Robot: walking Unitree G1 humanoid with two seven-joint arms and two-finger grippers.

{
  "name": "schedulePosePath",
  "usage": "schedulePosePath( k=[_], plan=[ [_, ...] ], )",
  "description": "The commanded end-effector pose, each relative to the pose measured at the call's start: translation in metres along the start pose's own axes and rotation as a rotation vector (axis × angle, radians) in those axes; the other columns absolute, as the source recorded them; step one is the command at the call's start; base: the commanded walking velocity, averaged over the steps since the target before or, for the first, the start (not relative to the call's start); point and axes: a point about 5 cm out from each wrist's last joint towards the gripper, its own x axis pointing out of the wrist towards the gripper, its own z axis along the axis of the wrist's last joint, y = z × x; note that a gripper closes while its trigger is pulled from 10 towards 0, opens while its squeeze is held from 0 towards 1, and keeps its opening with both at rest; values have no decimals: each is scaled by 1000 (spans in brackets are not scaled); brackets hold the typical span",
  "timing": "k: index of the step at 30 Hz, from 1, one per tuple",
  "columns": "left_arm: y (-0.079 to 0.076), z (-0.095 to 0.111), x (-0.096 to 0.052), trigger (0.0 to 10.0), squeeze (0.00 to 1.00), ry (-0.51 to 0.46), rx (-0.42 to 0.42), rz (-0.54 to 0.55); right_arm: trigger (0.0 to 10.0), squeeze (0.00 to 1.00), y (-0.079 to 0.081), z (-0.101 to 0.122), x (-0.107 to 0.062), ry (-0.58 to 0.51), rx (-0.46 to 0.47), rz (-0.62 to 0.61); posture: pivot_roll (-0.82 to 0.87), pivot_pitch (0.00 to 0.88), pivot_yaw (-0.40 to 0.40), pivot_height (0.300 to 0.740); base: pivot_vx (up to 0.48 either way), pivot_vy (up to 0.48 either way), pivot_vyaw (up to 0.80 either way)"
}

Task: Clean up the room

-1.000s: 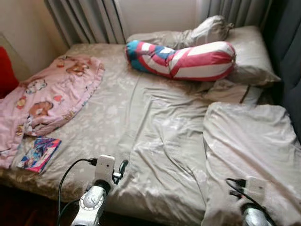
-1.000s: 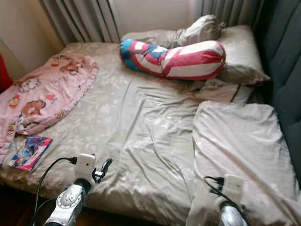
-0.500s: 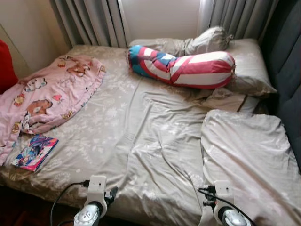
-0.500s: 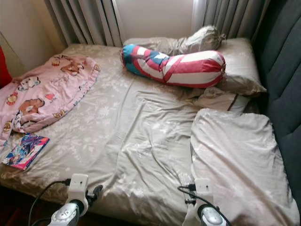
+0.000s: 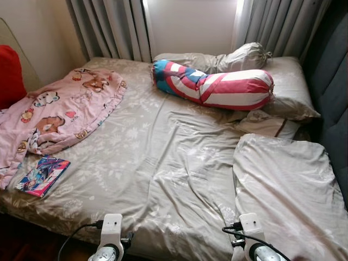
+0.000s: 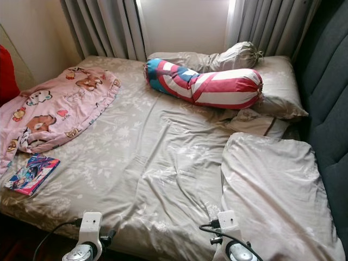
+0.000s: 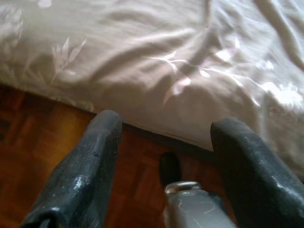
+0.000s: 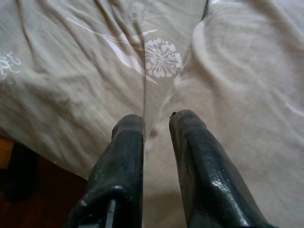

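A rumpled grey bed sheet (image 5: 174,157) covers the bed in front of me. A pink cartoon blanket (image 5: 60,109) lies crumpled at the bed's left side, with a colourful book (image 5: 42,175) just in front of it near the edge. A red, white and blue bolster (image 5: 215,87) lies across the head of the bed. A large grey pillow (image 5: 288,190) rests at the near right. My left gripper (image 7: 166,123) hangs open over the bed's front edge and the wooden floor. My right gripper (image 8: 154,118) is partly open, just above the sheet beside the large pillow.
Grey pillows (image 5: 288,87) and a tied grey bundle (image 5: 244,54) sit behind the bolster. Curtains (image 5: 114,27) hang at the back. A dark padded headboard (image 5: 334,92) lines the right side, a red cushion (image 5: 10,76) the far left. Wooden floor (image 7: 42,142) lies below the bed edge.
The whole picture has shifted, so the camera has moved. Both arms have sunk to the bottom edge of the eye views; the left gripper no longer reaches over the sheet.
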Motion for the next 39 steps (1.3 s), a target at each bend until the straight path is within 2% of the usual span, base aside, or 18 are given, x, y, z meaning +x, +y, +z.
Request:
schedulePosePath(
  k=[1, 3, 12, 23, 30, 39],
  plan=[
    [2, -2, 0, 10000, 0, 26, -36, 23, 10000, 0, 3, 1, 1, 10, 10, 6, 46, 0, -25, 740, 0, 0, 0],
    [0, -1, 1, 10000, 0, 51, -13, -3, 10000, 0, 3, -1, 1, 22, 26, 1, 44, 0, -27, 740, 0, 0, 0],
    [-2, -12, -1, 10000, 0, 111, -22, -4, 10000, 0, 0, 4, 2, 30, 51, -16, 40, 0, -45, 740, 0, 0, 0],
    [14, -14, -2, 10000, 0, 117, -31, 38, 10000, 0, 1, 12, 4, 23, 46, -13, 49, 0, -49, 740, 0, 0, 0],
    [9, -3, 1, 10000, 0, 91, -38, 38, 10000, 0, 0, 18, 5, 11, 61, -17, 49, 0, -42, 740, 0, 0, 0],
    [9, -3, 1, 10000, 0, 93, -19, 39, 10000, 0, 1, 16, 5, 20, 58, -17, 46, 0, -33, 740, 0, 0, 0]
  ],
)
